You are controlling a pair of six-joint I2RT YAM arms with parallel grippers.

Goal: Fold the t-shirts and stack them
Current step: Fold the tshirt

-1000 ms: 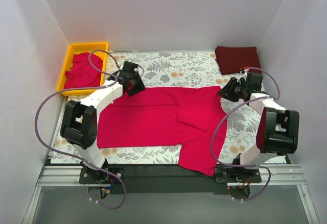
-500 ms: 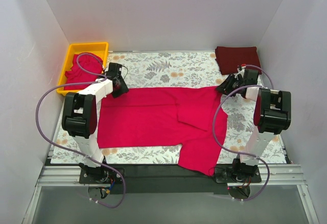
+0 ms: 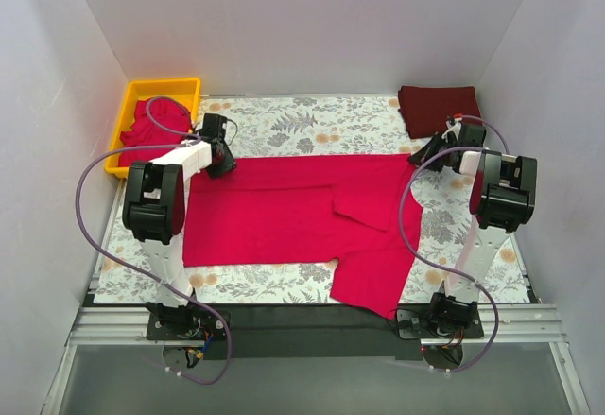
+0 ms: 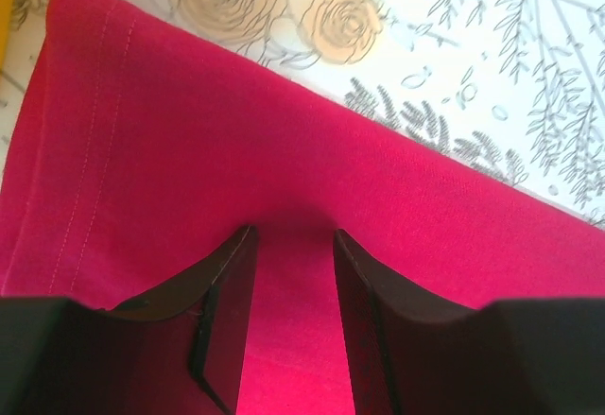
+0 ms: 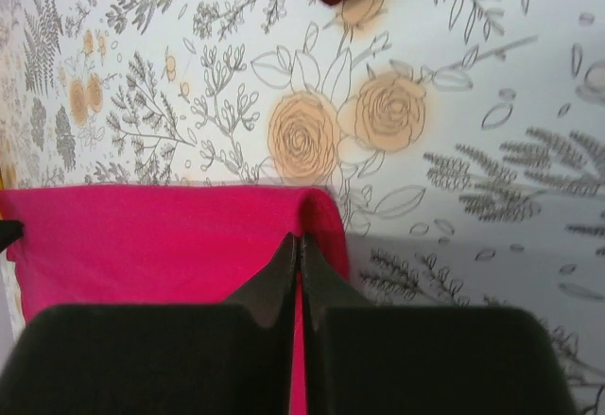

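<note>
Top view: pink shirt (image 3: 284, 216) is laid flat on the table (image 3: 312, 127). Left pincer (image 3: 219, 158) is set at its far left corner, right pincer (image 3: 427, 153) at its far right corner. Maroon shirt (image 3: 438, 108) is folded just beyond the right pincer.

Left wrist: fingers (image 4: 227, 283) are spread, with pink cloth beneath and between them.

Right wrist: fingers (image 5: 279, 278) are pressed together, pinching the pink shirt's edge.
</note>
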